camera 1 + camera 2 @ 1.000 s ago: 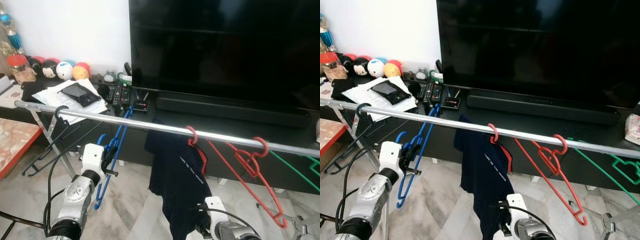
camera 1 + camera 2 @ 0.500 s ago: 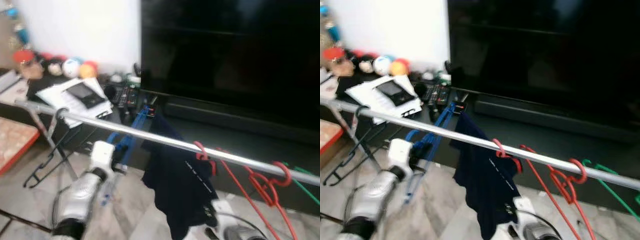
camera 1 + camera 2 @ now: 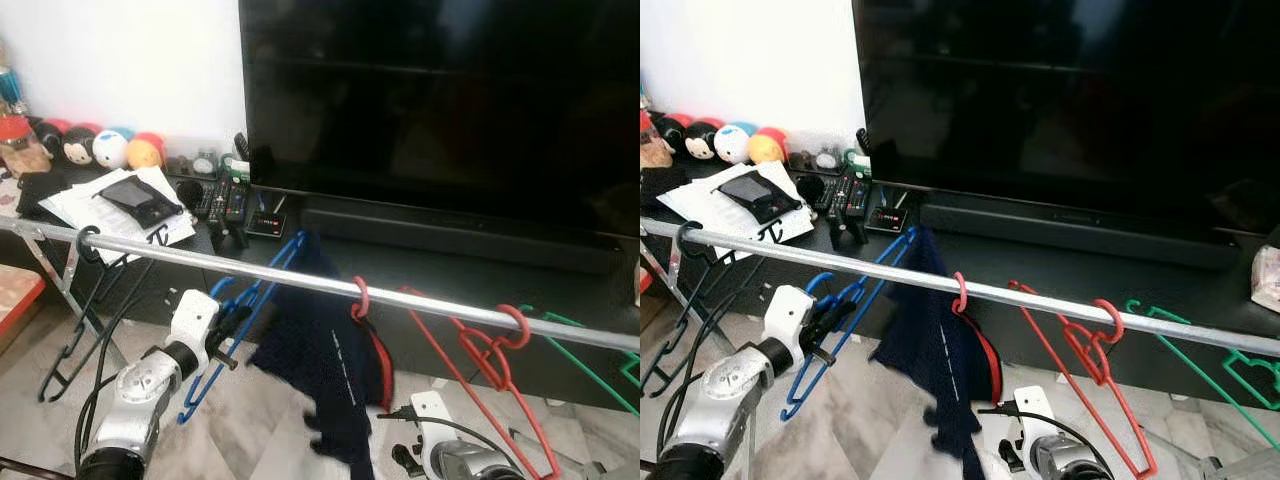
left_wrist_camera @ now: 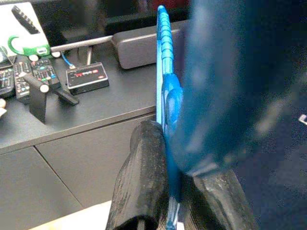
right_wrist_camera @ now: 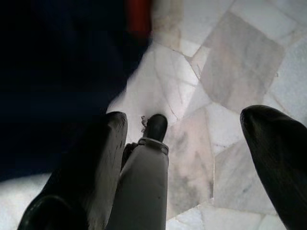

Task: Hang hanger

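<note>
My left gripper (image 3: 232, 325) is shut on a blue plastic hanger (image 3: 255, 305), which slants from the floor side up to the silver rail (image 3: 200, 262). The hanger's upper end (image 3: 908, 236) crosses the rail beside a navy garment (image 3: 335, 365). A curved blue part (image 3: 214, 288) of it sits below the rail near my gripper. In the left wrist view the black fingers (image 4: 144, 182) pinch the blue hanger (image 4: 164, 91). My right gripper (image 5: 184, 117) is open, low over the marble floor (image 5: 230, 62), beside the navy garment (image 5: 48, 72).
On the rail hang red hangers (image 3: 495, 350), one carrying the garment, a green hanger (image 3: 600, 345) at the right and a black hanger (image 3: 85, 245) at the left. Behind stands a large TV (image 3: 440, 100) on a black cabinet (image 3: 480, 275) with remotes, papers and plush toys.
The camera has swung and settled. The blue hanger's upper end now crosses the rail closer to the navy garment. The garment's lower part is blurred, swinging.
</note>
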`<state>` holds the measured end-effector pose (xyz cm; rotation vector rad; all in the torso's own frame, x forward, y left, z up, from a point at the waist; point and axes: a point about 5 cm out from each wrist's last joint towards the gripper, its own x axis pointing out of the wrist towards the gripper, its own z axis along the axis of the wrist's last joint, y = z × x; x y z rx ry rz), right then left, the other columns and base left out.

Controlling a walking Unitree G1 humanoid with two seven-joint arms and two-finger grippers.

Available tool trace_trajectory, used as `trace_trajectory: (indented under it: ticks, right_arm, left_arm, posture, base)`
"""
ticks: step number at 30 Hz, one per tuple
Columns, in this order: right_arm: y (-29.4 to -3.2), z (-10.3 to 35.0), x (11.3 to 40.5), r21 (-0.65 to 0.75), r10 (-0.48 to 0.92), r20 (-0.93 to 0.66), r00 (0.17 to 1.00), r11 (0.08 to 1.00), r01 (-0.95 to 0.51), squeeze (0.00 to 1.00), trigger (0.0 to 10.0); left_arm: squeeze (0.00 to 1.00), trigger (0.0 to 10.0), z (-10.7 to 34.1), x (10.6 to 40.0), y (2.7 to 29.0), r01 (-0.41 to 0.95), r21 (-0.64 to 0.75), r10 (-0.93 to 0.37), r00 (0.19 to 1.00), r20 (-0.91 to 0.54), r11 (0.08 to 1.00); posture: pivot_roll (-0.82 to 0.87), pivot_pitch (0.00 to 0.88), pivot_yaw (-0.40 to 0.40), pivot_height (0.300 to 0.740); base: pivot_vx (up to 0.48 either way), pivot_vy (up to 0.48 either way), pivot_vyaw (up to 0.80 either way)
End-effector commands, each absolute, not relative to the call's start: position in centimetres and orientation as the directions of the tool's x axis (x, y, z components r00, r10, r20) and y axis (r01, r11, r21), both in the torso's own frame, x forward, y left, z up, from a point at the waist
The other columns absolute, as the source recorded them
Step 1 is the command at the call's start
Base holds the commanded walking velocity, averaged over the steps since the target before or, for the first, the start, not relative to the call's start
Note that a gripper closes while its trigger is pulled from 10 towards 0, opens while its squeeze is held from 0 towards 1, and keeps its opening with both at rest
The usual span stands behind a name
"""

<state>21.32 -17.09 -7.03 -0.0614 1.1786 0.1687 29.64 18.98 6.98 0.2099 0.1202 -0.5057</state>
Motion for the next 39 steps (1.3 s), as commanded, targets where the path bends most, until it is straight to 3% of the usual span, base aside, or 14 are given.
trace_trajectory:
  ticks: [1, 18, 28, 39]
  right_arm:
    - [-17.1, -7.0, 21.4, 0.035, 0.095, -0.924, 0.371, 0.985, -0.166, 0.0, 10.0]
    - [-17.2, -7.0, 21.3, 0.034, 0.093, -0.925, 0.368, 0.986, -0.166, 0.0, 10.0]
    - [-17.4, -7.0, 21.2, 0.031, 0.092, -0.927, 0.363, 0.985, -0.171, 0.0, 10.0]
    - [-17.4, -7.0, 21.2, 0.033, 0.093, -0.927, 0.363, 0.985, -0.17, 0.0, 10.0]
  left_arm:
    - [0.0, 10.0, 7.3, 30.7, 18.4, 0.499, 0.182, -0.471, 0.865, -0.175, 0.847]
    - [0.0, 10.0, 7.8, 33.4, 18.3, 0.338, 0.116, -0.32, 0.936, -0.15, 0.934]
    - [0.0, 10.0, 8.9, 33.8, 18.6, 0.293, 0.09, -0.289, 0.956, -0.059, 0.952]
    - [0.0, 10.0, 8.7, 34.7, 19.1, 0.243, 0.138, -0.224, 0.964, -0.141, 0.96]
  posture:
    - [0.03, 0.0, -0.078, 0.74]
    - [0.0, 0.0, -0.075, 0.74]
    - [0.0, 0.0, -0.079, 0.74]
    - [0.0, 0.0, -0.079, 0.74]
  base:
    - [0.0, 0.0, 0.0]
    - [0.0, 0.0, 0.0]
    - [0.0, 0.0, 0.0]
    - [0.0, 0.0, 0.0]
